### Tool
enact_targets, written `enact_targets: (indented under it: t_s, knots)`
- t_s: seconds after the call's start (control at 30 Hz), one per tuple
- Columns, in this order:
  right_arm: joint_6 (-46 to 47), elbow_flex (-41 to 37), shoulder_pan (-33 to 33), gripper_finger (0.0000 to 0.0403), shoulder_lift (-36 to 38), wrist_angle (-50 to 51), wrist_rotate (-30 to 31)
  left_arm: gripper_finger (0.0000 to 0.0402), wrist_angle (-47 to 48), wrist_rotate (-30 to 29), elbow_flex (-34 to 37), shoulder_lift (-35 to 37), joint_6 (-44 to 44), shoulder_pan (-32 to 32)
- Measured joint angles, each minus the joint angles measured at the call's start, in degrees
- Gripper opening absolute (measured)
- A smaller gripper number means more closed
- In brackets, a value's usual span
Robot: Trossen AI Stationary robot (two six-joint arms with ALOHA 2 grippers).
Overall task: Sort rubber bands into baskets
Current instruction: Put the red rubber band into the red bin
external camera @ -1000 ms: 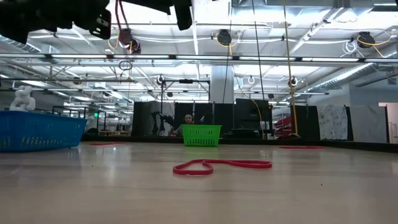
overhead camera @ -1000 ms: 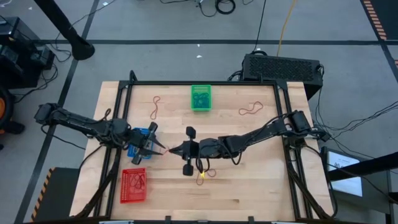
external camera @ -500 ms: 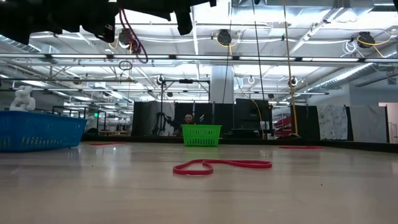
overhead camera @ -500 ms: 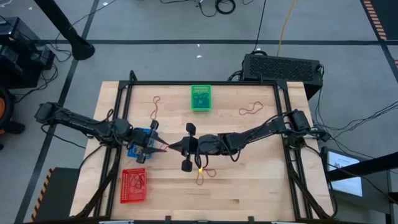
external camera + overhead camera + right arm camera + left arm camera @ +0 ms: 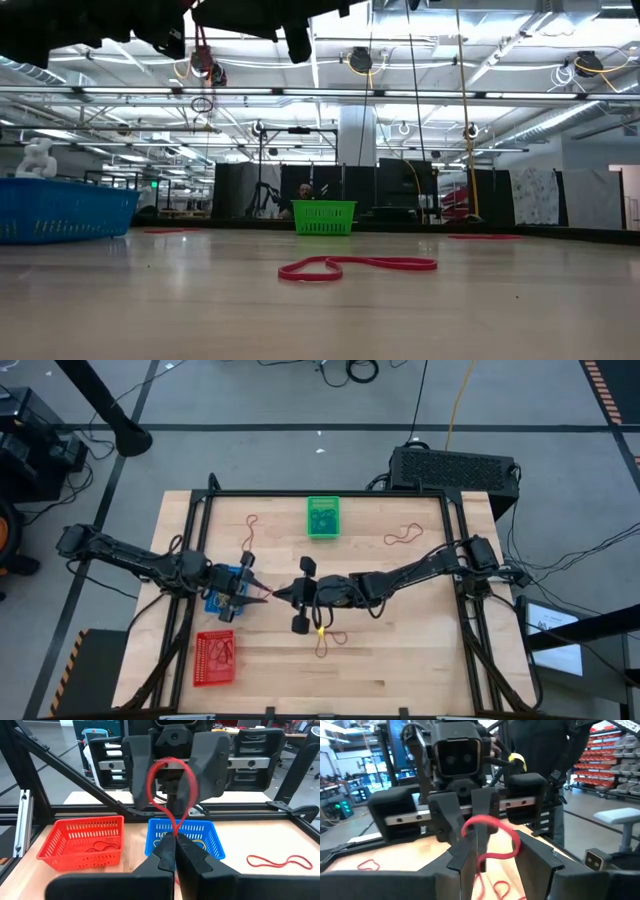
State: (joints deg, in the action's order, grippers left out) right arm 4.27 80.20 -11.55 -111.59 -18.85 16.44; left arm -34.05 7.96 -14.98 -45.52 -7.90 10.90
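Pinching a thin red rubber loop [image 5: 170, 785] partway along, the right gripper [image 5: 282, 596] is fully closed; the loop stretches toward the half-open left gripper [image 5: 256, 596], whose fingers [image 5: 470, 855] flank its far end above the table's left edge, just beside the blue mesh basket [image 5: 184, 836].

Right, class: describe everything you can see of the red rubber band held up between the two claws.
The red rubber band is a thin, smooth elastic loop, seemingly rubber. It hangs in the air above the table, near the blue basket. The right claw is shut on its middle, pinching it to a point, so the part above opens upward like a teardrop. In the left wrist view the loop curls between the left claw fingers, which stand part open around it; whether they press it is unclear.
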Motion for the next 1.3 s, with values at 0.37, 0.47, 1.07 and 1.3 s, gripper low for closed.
enact_targets:
  t_s: [0.37, 0.47, 1.07, 1.3]
  knots:
    - [-0.4, 0.0, 0.0, 0.0, 0.0, 0.0, -0.1, 0.0116, 0.3, -1.8, 0.0, 0.0, 0.0, 0.0]
    - [-0.4, 0.0, 0.0, 0.0, 0.0, 0.0, -0.3, 0.0074, 0.4, -1.9, 0.0, 0.0, 0.0, 0.0]
    - [-3.4, 0.0, -0.1, 0.0097, 1.5, 8.1, -0.2, 0.0002, 0.6, -2.0, 0.0, 1.9, 6.7, 0.5]
    - [-1.0, 0.0, -2.4, 0.0135, 5.7, 24.8, -0.4, 0.0001, 22.8, -1.1, -8.3, 6.1, 21.9, 4.8]
